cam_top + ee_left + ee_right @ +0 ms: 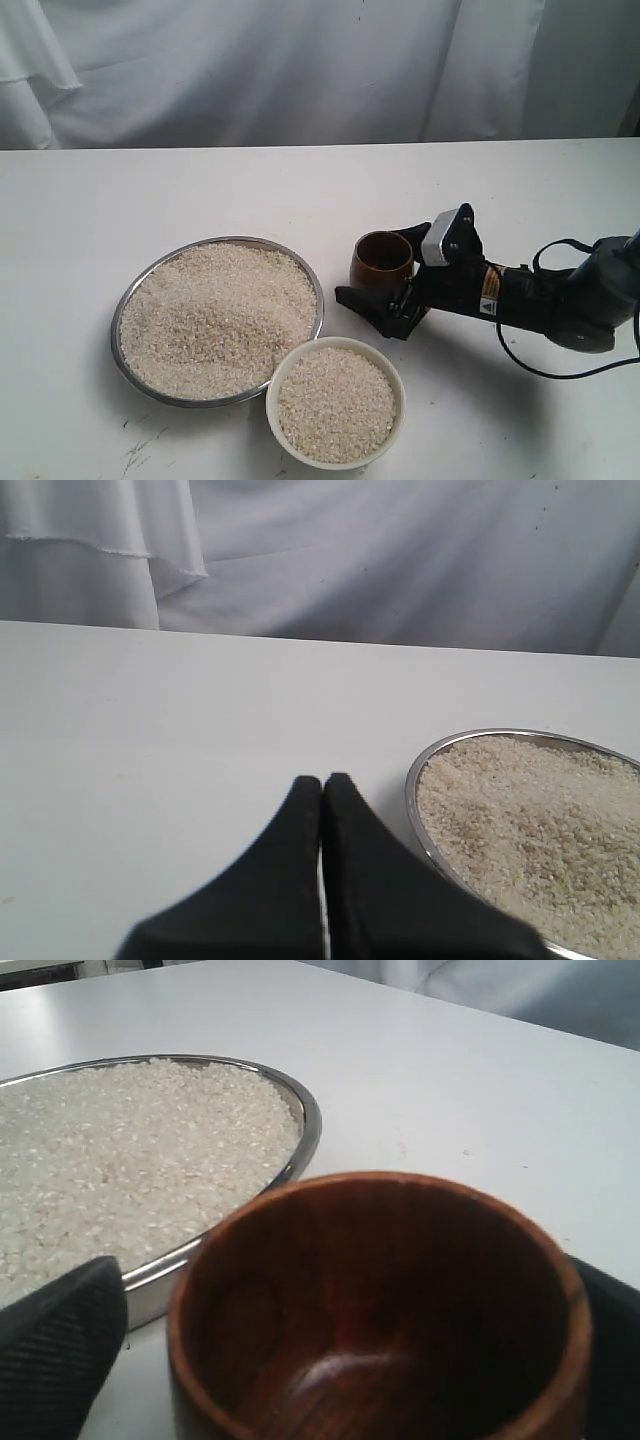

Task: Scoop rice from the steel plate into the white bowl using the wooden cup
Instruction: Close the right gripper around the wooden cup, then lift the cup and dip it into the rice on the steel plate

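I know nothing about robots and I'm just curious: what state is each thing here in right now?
Plate: filled with rice.
Bowl: upright, nearly full of rice.
Cup: upright, empty.
Right pincer: open, one finger on either side of the cup.
Left pincer: shut, empty.

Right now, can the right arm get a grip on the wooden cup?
Probably yes. The right gripper has its jaws open on either side of the wooden cup, which stands upright on the table beside the steel plate. Nothing sits between the jaws and the cup.
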### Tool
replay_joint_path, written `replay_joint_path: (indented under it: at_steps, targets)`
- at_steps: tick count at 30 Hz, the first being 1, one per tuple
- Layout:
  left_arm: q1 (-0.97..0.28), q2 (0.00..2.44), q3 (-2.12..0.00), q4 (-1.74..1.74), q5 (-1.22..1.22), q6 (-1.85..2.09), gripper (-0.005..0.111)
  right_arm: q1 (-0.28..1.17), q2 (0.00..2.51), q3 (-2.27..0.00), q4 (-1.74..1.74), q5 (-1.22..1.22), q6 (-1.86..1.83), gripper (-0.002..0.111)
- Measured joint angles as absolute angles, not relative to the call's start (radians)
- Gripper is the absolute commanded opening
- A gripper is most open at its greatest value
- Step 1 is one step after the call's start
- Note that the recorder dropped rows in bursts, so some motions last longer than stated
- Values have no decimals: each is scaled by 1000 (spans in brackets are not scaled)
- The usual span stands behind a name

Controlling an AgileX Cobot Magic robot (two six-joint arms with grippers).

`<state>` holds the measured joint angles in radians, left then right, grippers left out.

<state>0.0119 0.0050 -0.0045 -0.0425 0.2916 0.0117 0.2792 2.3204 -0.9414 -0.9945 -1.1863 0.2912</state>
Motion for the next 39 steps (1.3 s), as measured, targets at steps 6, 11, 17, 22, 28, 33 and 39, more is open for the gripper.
replay_joint_path:
  at_steps: [6,11,17,22,28,33,39]
  targets:
    - [12,5,-5,-42,292,12,0,268,2360,-943,-972,-1205,291,103]
    - [12,5,-5,-42,292,12,0,262,2389,-943,-960,-1205,291,101]
    - [12,5,-5,-42,292,12,0,262,2391,-943,-913,-1205,291,73]
    - [12,5,-5,-42,292,12,0,262,2391,-943,-917,-1206,298,39]
    - [12,5,-5,-42,292,12,0,262,2391,-943,-917,-1212,373,16]
    - [12,5,-5,-42,292,12,0,260,2381,-943,-974,-1211,437,8]
    - [12,5,-5,-42,292,12,0,251,2310,-943,-980,-1161,444,0]
